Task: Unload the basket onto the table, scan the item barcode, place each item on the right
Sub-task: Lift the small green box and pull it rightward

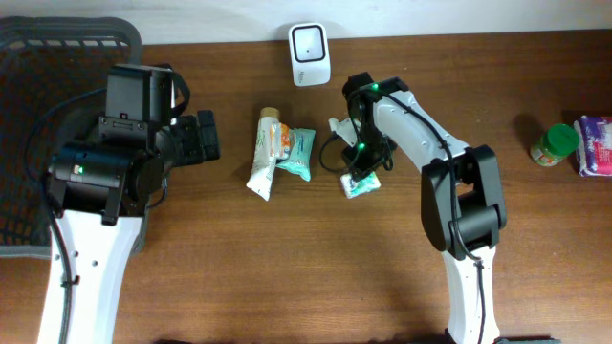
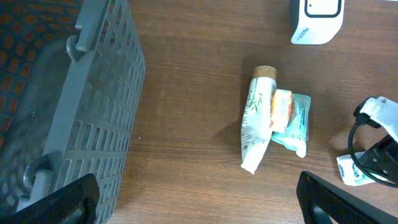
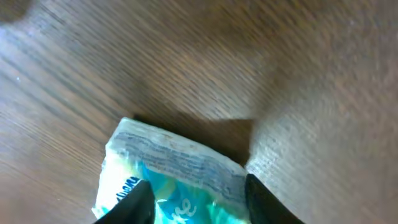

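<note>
Overhead view: a brown wooden table [image 1: 287, 277] seen from above. At 12 o'clock a white scanner [image 1: 310, 54] stands near the far edge. At 9 to 10 o'clock sits a dark plastic basket [image 1: 67, 43], and over it the left arm reaches toward the middle. The left gripper [image 1: 207, 139] hangs above bare wood with nothing in it. Just left of centre lie a pale tube [image 1: 262, 158] and a teal pouch [image 1: 298, 153], touching each other. Just right of centre the right gripper [image 1: 363, 170] points down onto a small packet [image 1: 364, 187], white and teal, lying flat on the wood at 6 o'clock from the scanner. At 3 o'clock, well apart from the rest, stand a green jar [image 1: 556, 145] and a purple pack [image 1: 595, 145] side by side.

Left wrist view: the two black fingers [image 2: 65, 202] show at the bottom corners, spread wide apart and empty. The basket fills 9 o'clock, the tube and pouch lie at centre, and the scanner is at 1 o'clock.

Right wrist view: two dark fingers [image 3: 142, 200] at 6 o'clock are closing on the packet. The packet's crimped end points toward 12 o'clock.
</note>
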Tool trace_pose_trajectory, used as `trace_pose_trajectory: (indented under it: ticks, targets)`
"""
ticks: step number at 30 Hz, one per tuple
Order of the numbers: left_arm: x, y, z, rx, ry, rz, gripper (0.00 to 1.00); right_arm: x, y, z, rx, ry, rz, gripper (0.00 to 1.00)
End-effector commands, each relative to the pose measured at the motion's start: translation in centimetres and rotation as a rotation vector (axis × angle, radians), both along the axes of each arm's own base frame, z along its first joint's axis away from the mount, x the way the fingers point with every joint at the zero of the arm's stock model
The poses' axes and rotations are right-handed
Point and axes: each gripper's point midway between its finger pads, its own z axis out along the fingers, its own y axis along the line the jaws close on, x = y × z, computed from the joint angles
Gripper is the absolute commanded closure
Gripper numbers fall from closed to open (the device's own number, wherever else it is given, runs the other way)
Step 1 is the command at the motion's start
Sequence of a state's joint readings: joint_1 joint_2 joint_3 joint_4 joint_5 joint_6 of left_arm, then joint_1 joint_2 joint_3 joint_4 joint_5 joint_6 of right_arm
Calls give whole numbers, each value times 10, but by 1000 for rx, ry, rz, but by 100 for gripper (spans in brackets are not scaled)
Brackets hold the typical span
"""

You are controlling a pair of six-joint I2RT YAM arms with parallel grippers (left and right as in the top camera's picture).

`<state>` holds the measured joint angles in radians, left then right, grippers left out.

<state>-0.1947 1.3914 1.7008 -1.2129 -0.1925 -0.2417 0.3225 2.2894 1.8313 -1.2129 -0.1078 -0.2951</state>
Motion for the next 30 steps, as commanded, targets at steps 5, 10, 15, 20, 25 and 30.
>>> trace_pose_trajectory:
  ticks: [5,10,15,20,25,30]
  targets:
    - [0,4,0,21,0,0,1,-1,34,17,112,238,-932,65]
    - [0,4,0,21,0,0,1,22,46,34,339,329,-1001,56]
    - [0,4,0,20,0,0,1,40,7,33,392,245,-929,39]
    - [0,4,0,20,0,0,1,48,7,34,478,55,-480,31]
    - [0,4,0,21,0,0,1,35,48,32,514,-40,-86,28]
    - [0,4,0,21,0,0,1,28,68,23,418,-87,40,30]
